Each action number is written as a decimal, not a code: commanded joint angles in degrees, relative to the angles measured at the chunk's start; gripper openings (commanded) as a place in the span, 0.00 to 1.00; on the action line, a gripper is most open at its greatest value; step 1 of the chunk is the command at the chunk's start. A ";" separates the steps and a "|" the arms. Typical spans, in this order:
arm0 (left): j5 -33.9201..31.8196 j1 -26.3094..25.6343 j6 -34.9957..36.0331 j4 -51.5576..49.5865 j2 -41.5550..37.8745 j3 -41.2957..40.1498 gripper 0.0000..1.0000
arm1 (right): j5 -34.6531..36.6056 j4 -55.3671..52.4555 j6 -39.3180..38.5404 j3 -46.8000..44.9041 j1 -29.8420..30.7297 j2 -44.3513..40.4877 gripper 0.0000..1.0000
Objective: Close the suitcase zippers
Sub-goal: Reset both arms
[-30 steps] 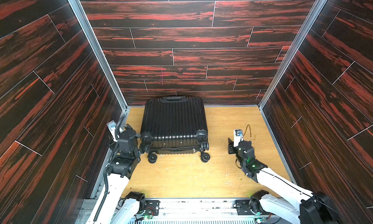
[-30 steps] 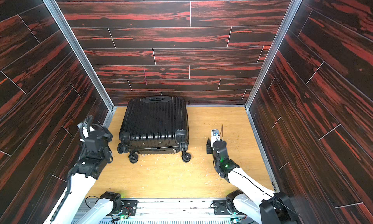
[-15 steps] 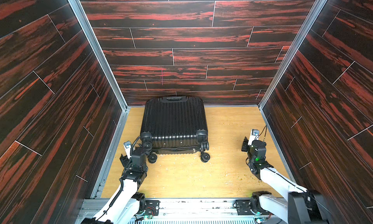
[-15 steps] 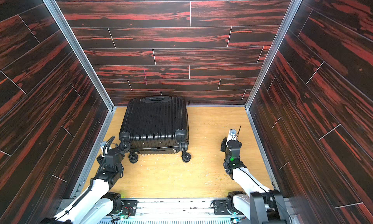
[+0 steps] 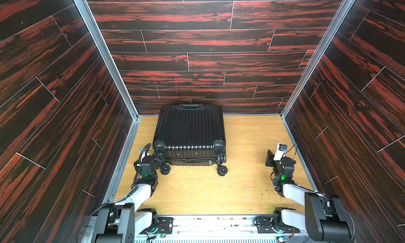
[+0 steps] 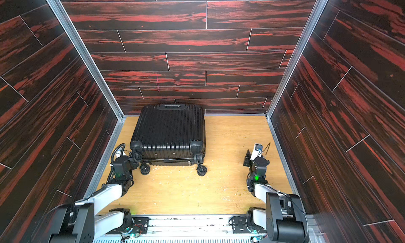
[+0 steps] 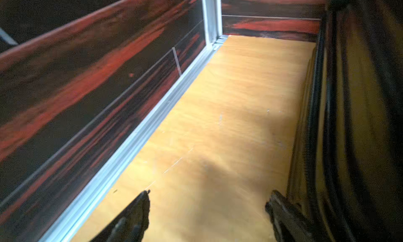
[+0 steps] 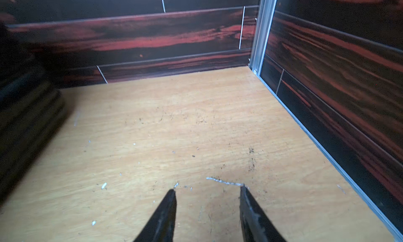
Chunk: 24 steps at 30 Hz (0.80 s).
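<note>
**Both arms low beside the suitcase, no zipper pull in hand yet**

In both top views the suitcase [image 5: 190,132] [image 6: 169,132] lies flat with its ribbed shell up and its wheels facing the robot. Along its near edge the zipper track [image 5: 190,162] shows as a thin seam. A small metallic pull [image 5: 210,163] sits on it towards the suitcase's right wheel. The left gripper [image 5: 154,159] sits low at the suitcase's near left corner, just beside a caster wheel [image 5: 161,157]. The right gripper [image 5: 269,159] stands well apart from the suitcase on its right, over bare wooden floor [image 5: 197,191].

The left wrist view is blurred. The left gripper [image 7: 209,195] is spread wide with nothing between its fingers. One finger [image 7: 281,208] is hard by the suitcase's side wall, touching or just short, I can't tell which. The zipper track [image 7: 316,121] runs away along that side.

In the right wrist view, the right gripper [image 8: 209,188] is partly spread and empty above the floor. The suitcase [image 8: 26,121] is only a dark edge off to one side.

This looks to me like the approach, with no zipping begun. The next move calls for bringing a gripper onto a pull and narrowing it on that small tab. Then it would draw the pull along the seam, probably with the other arm steadying the shell.
</note>
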 commanded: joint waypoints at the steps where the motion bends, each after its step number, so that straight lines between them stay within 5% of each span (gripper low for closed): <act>1: 9.38 -0.18 1.23 10.16 2.84 0.86 0.87 | -4.97 10.18 1.07 -0.97 -1.31 2.59 0.49; 13: 12.35 1.13 -0.20 32.86 21.79 1.00 0.88 | -9.03 30.61 0.28 -3.51 -2.74 16.90 0.55; 17: 6.90 1.09 -2.30 13.94 18.61 7.65 0.94 | -8.76 25.75 0.26 -0.71 -2.76 17.22 0.61; 21: 7.14 0.88 -1.31 20.43 20.69 6.25 1.00 | -8.61 13.08 0.32 5.70 -2.71 17.05 0.77; 22: 7.24 0.80 -1.40 19.47 20.36 6.54 1.00 | -8.43 13.27 0.07 5.50 -2.67 16.92 0.97; 24: 7.38 0.83 -1.58 14.02 18.90 7.91 1.00 | -8.38 13.38 0.22 5.44 -2.70 16.97 0.99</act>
